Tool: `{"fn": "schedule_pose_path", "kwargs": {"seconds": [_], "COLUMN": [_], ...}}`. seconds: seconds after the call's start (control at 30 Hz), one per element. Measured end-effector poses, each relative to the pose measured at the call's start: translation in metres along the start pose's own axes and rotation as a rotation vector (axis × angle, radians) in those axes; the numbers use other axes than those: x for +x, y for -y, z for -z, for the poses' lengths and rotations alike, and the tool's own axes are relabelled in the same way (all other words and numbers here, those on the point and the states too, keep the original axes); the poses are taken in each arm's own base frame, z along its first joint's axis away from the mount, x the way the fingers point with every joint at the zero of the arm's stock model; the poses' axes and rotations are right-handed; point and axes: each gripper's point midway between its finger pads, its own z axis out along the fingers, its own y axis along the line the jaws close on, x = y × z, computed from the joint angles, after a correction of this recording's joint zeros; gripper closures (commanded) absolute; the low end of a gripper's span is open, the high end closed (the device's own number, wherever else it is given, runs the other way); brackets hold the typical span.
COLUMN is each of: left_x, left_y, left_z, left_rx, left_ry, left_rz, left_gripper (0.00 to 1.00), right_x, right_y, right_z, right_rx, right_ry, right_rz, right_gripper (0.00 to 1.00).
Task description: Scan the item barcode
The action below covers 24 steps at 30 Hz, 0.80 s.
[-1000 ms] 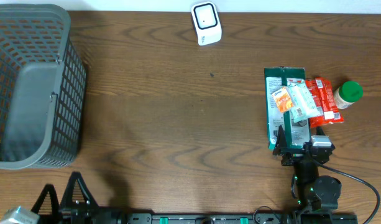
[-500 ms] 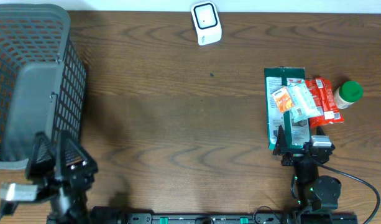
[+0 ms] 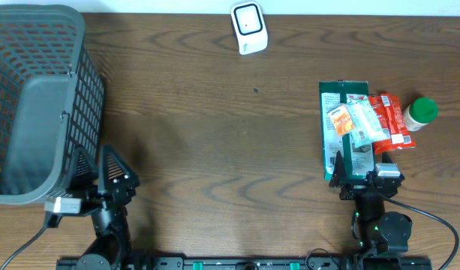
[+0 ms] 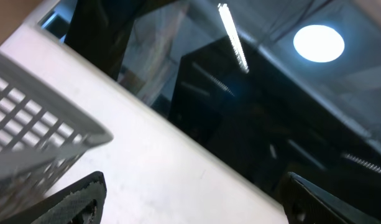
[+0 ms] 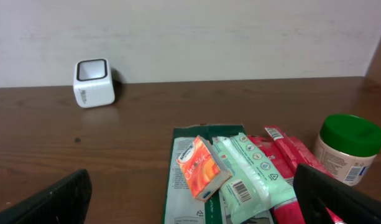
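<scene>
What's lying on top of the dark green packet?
An orange sachet and a pale green pack, barcode up, lie on the dark green packet. Its face beneath them is covered; any print there is hidden.

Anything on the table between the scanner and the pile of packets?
No, that stretch of table is bare wood between the white scanner and the packet pile, as the overhead view shows.

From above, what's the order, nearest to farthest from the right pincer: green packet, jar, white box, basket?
1. Green packet, right in front of the right pincer.
2. Jar, far right.
3. White box, back edge, centre.
4. Basket, far left.
</scene>
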Motion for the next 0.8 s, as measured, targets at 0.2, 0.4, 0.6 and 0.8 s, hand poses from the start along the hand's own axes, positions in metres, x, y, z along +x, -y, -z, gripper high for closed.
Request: {"fn": "schedule_pose_path", "kwargs": {"seconds": [0.2,0.4,0.6,0.8], "left_x": [0.036,0.076,0.102,0.125], "left_y": [-0.020,-0.038,-0.040,-0.043], "left_z": [0.005,0.015,0.025,0.038], "left_rx": [-0.048,-0.082,-0.019,0.051], "left_ry": [-0.130,-0.309,-0.447,-0.568], "left_rz": [-0.056,-0.165,-0.340,-0.488], "left_gripper": [0.11,0.11,0.11,0.11], "right_x": [0.000,0.000,0.000,0.000], "right_y": [0.000,0.000,0.000,0.000], "right_z": [0.000,0.000,0.000,0.000], "right_rx": [0.000,0.000,0.000,0.000], "right_ry": [0.000,0.000,0.000,0.000], "right_rz": [0.000,0.000,0.000,0.000], "right_gripper": [0.01,0.01,0.01,0.01]}}
